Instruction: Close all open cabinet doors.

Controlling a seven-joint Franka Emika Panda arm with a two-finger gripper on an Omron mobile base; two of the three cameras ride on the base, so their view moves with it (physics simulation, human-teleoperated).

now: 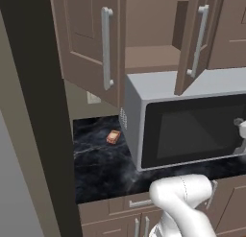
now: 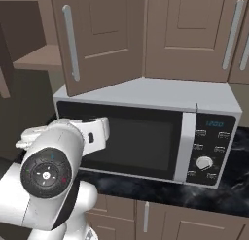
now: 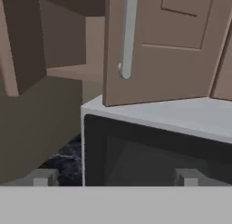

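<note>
Hanging ajar, cabinet door (image 3: 167, 51) sits above the open pincer (image 3: 116, 177).

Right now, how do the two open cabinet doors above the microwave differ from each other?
The left door shows its panelled front to the left base view, while the right door stands nearly edge-on there. The left door hangs beside the microwave; the right door reaches out over its top. In the hand view, the right door is in front of the gripper. Both are brown, with vertical silver handles.
</note>
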